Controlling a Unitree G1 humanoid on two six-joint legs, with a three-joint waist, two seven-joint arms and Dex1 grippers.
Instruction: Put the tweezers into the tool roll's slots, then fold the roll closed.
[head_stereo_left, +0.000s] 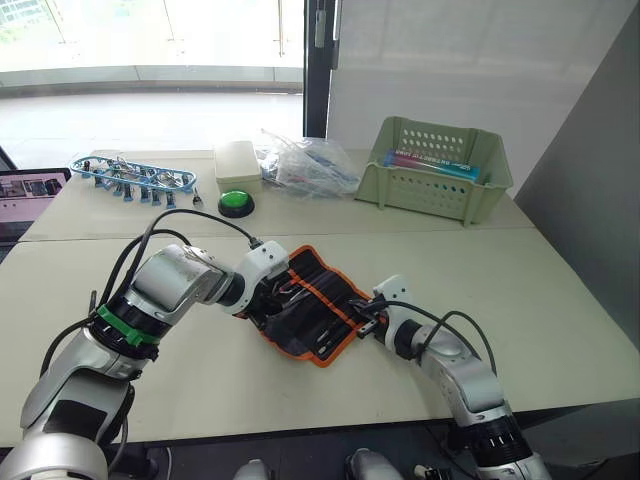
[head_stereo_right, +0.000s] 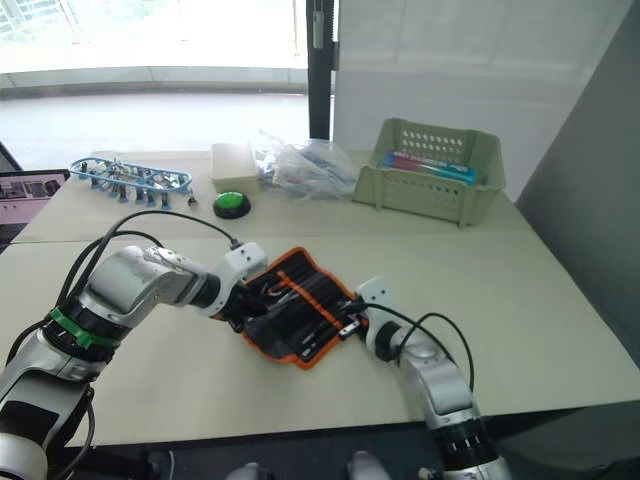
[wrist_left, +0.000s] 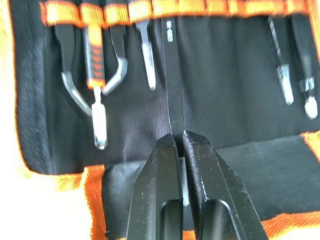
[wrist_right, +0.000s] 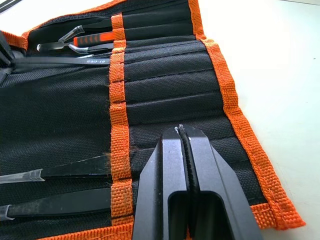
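Silver arms; green band; black cables

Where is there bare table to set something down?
Bare: the table between the tool roll and the green basket, and the near left corner. Crowded: the far edge, with the tool row, button and bags.

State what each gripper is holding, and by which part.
The left gripper is shut on a black tweezer, pinching it near its tip, wide rear end toward the slots. The right gripper pinches the tool roll fabric at the pocket side.
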